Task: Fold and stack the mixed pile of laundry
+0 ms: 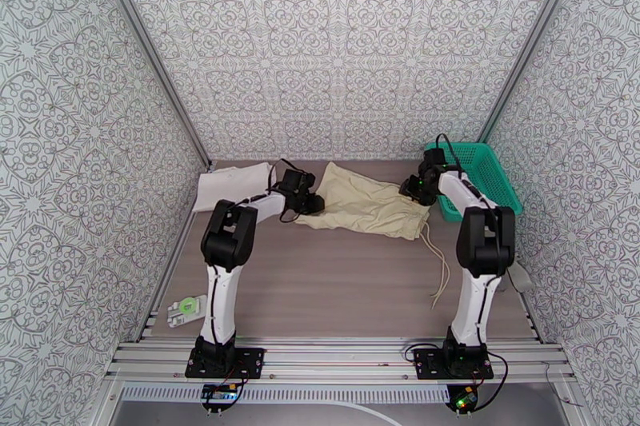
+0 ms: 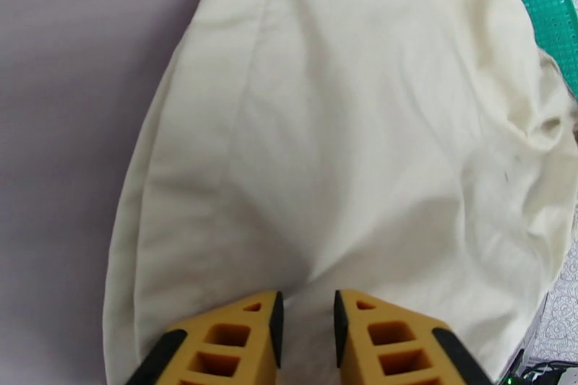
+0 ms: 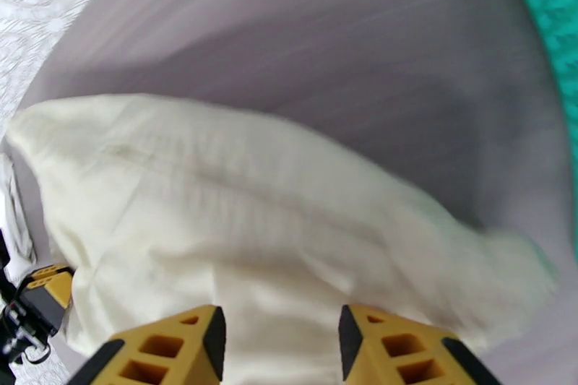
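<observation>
Well, I judge the beige garment soft, light and floppy: pinch its outer edges. Left gripper sits narrow over it, grasp I cannot tell; right gripper parted.

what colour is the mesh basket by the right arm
The basket is teal green, clearest in the top external view.

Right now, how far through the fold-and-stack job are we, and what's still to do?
Done, apparently: the white T-shirt lies folded at the far left. In hand: the beige garment is spread out mid-table, left end effector at its left edge, grip unclear; right end effector at its right edge, jaws apart. Left: fold the beige garment, drawstring trailing, then stack it with the T-shirt.
</observation>
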`<action>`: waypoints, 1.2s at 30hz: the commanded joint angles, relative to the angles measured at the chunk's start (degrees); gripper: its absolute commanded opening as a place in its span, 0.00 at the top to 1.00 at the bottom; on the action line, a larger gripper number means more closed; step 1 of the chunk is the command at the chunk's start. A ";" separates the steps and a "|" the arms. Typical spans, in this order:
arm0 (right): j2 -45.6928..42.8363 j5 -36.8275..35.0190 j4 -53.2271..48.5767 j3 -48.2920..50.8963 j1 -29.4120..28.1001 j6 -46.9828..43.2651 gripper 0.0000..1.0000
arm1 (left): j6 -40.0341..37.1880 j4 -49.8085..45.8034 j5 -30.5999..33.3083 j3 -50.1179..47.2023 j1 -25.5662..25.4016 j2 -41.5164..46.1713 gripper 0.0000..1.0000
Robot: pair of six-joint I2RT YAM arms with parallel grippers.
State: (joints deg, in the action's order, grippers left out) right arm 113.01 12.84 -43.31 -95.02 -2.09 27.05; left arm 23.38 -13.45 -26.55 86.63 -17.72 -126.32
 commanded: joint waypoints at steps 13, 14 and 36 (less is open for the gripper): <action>-1.54 1.57 5.42 17.61 -6.86 -3.58 0.57 | -0.34 4.44 2.18 -22.72 4.11 13.72 1.00; -1.84 1.58 5.64 18.55 -7.55 -3.65 0.57 | -0.50 4.62 1.86 -24.08 4.65 14.72 1.00; -13.07 0.89 1.80 18.39 -18.30 -1.96 0.56 | -5.49 -10.67 6.18 -28.89 6.02 40.05 0.92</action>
State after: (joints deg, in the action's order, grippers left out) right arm 100.49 13.74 -41.41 -72.10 -20.62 24.16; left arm 19.31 -22.57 -21.43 52.60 -9.54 -85.25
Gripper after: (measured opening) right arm 0.438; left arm 0.086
